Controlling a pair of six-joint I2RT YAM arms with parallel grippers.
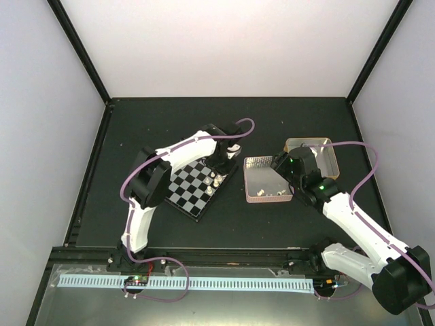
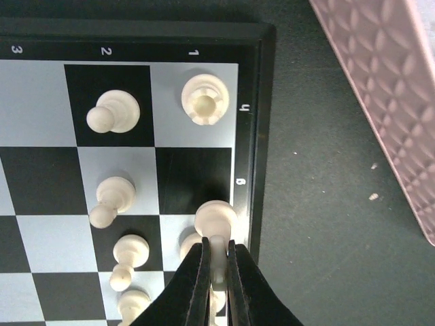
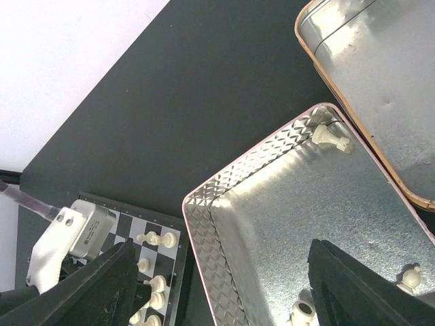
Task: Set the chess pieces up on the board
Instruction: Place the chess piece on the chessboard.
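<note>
The board (image 1: pixel 191 185) lies left of centre, with several cream-white chess pieces along its right edge. In the left wrist view the board (image 2: pixel 41 95) shows a rook (image 2: pixel 203 99) on the corner square and pawns (image 2: pixel 112 112) beside it. My left gripper (image 2: pixel 217 261) is shut on a cream piece (image 2: pixel 216 224) that stands at the board's right edge. My right gripper (image 3: pixel 224 285) is open above the pink tin (image 3: pixel 204 217), which holds loose cream pieces (image 3: pixel 330 138). In the top view my right gripper (image 1: pixel 284 165) hangs over that tin (image 1: pixel 257 165).
A gold-rimmed tin (image 1: pixel 327 151) lies right of the pink one; it also shows in the right wrist view (image 3: pixel 380 75). The pink tin's wall (image 2: pixel 380 88) stands close to the board's right edge. Black frame posts and white walls surround the dark table.
</note>
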